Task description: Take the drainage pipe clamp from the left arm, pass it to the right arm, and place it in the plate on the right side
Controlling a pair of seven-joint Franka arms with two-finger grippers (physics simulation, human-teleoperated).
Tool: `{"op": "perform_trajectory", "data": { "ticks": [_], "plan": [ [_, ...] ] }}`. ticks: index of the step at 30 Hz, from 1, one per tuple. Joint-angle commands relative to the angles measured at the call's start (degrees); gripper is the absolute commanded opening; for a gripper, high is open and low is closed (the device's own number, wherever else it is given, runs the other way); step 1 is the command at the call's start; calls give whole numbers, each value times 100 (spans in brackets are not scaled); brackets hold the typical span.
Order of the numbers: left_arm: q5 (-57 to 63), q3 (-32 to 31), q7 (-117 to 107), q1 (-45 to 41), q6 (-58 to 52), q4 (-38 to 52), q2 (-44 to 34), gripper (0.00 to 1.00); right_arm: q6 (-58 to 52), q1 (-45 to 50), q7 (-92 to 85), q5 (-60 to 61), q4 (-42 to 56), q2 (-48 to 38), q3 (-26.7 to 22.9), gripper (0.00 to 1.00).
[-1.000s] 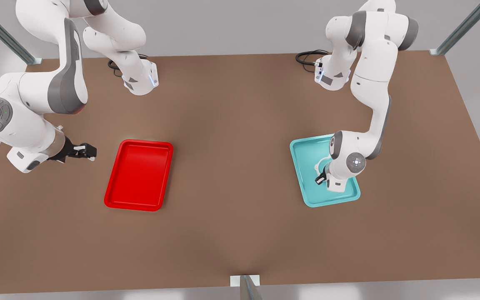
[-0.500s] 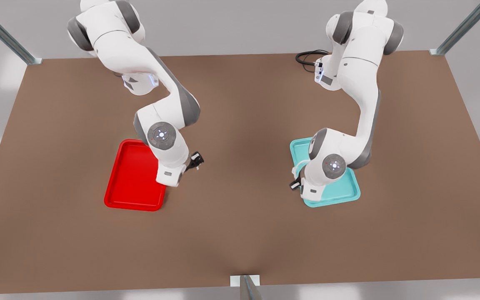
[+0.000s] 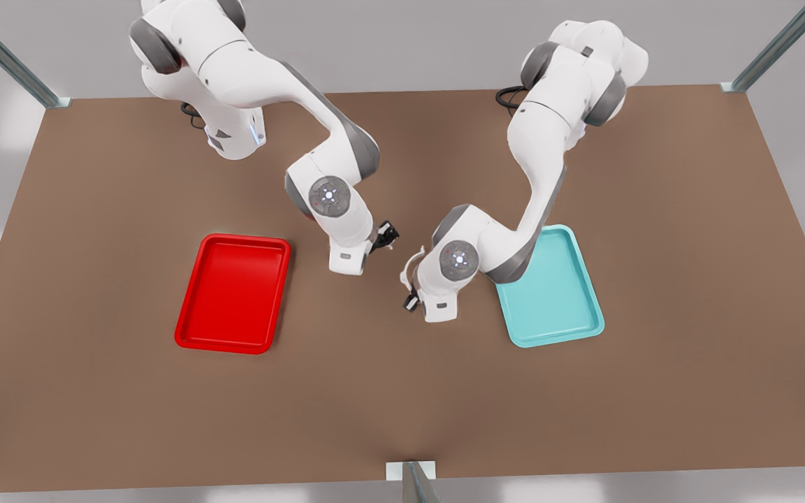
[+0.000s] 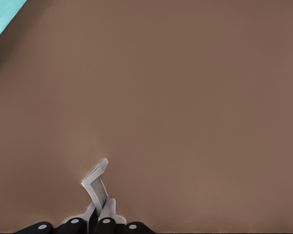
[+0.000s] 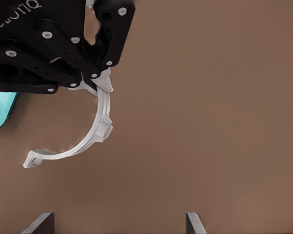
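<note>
Both arms have swung in between the trays; left jaws grip the clamp, right jaws gape just beside: handover imminent.

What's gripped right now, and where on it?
The left gripper pinches the drainage pipe clamp at one end of its arc. The right gripper is open, empty.

Both arms meet mid-table; left gripper holds white clamp; right gripper near; red plate, teal tray flank.
</note>
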Motion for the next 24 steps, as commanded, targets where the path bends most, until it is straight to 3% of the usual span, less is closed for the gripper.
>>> {"op": "perform_trajectory", "data": {
  "ticks": [1, 7, 17, 24],
  "plan": [
    [0, -2, -2564, -97, 53, 169, 89, 21, 432, 38, 298, 213, 13, 56, 0, 100],
    [0, 15, -2564, -176, 79, 204, 115, 21, 353, -313, 289, 152, -901, -735, -70, 100],
    [-9, 15, -2415, -203, 106, 283, 203, 21, 1671, -59, 306, 266, -1429, -630, 0, 100],
    [-27, 15, -2397, -220, 132, 274, 203, 21, 1838, 179, 702, 459, -1455, -383, -9, 100]
  ]
}}
